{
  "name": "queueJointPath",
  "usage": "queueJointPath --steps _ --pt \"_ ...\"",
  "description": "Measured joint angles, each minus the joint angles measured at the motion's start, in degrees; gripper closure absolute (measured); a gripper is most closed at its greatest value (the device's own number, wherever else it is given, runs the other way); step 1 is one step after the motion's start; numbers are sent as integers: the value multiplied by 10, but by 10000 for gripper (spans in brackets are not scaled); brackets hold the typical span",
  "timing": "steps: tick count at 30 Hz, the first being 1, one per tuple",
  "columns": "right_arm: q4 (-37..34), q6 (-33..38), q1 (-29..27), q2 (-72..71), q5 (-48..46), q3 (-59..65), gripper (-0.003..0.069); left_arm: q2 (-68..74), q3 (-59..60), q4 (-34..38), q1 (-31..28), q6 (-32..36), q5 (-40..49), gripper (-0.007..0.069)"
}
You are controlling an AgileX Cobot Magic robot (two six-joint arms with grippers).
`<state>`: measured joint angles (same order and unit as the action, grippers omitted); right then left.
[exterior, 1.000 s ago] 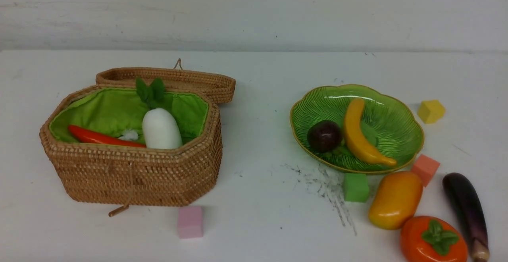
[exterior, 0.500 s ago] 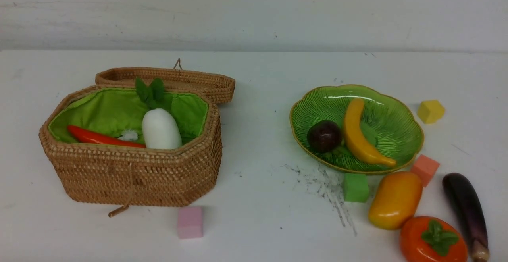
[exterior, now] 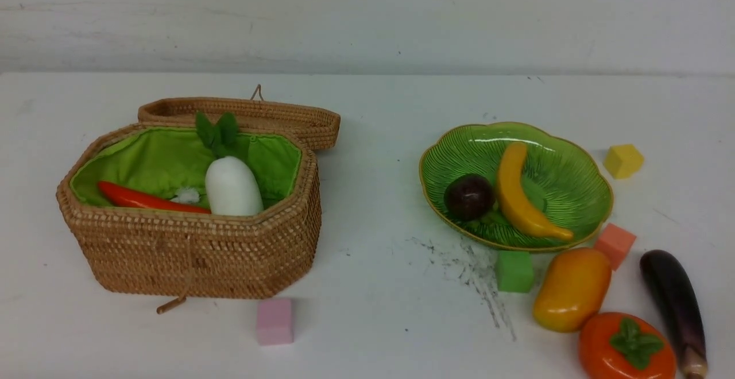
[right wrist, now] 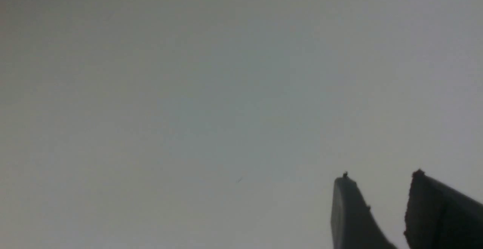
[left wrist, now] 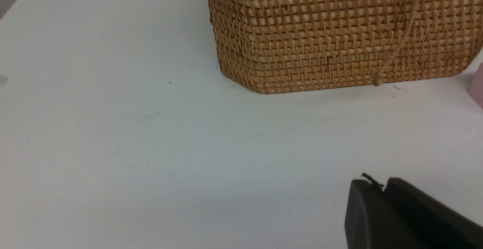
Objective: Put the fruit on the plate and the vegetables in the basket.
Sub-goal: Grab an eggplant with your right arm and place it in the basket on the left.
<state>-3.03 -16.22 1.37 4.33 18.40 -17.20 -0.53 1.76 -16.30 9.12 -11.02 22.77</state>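
Nothing has visibly shifted since a second ago. Green cube (exterior: 514,271) and orange cube (exterior: 615,244) crowd the plate (exterior: 568,178) at its near rim, beside mango (exterior: 572,289), persimmon (exterior: 627,347) and eggplant (exterior: 675,301) on the scuffed white tabletop (exterior: 373,287). Banana (exterior: 519,195) and mangosteen (exterior: 469,196) lie on the plate; radish (exterior: 232,186) and pepper (exterior: 143,198) in the basket (exterior: 189,252), left. Left pincer (left wrist: 379,185) clenched, empty; right pincer (right wrist: 381,175) released.

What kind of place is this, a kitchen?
Probably a lab test bench, not a kitchen: bare white table, plain wall, toy banana, and loose foam blocks like the pink cube.
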Motion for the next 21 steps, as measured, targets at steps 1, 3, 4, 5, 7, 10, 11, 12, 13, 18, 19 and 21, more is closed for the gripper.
queueJointPath --steps 1,3,4,5,7,10,11,12,13,18,19,21 --pt "-25 23 0 30 -38 -52 416 0 0 0 0 1 0 573" --pt "-40 65 0 89 -102 -113 416 0 0 0 0 0 0 571" --pt "-42 65 0 89 -110 -120 416 0 0 0 0 0 0 571" --pt "-44 88 0 141 -165 -159 416 0 0 0 0 0 0 568" --pt "-45 111 0 189 -217 -190 416 0 0 0 0 0 0 566" --pt "-35 152 0 302 -308 -220 416 0 0 0 0 0 0 565" --pt "-34 156 0 308 -314 -220 416 0 0 0 0 0 0 565" --pt "-31 162 0 354 -330 -220 416 0 0 0 0 0 0 565" --pt "-30 166 0 388 -332 -216 416 0 0 0 0 0 0 565" --pt "-42 137 1 500 -354 -197 416 0 0 0 0 0 0 564" --pt "-44 127 1 520 -363 -197 416 0 0 0 0 0 0 564" --pt "-45 111 -3 562 -398 -212 408 0 0 0 0 0 0 563"
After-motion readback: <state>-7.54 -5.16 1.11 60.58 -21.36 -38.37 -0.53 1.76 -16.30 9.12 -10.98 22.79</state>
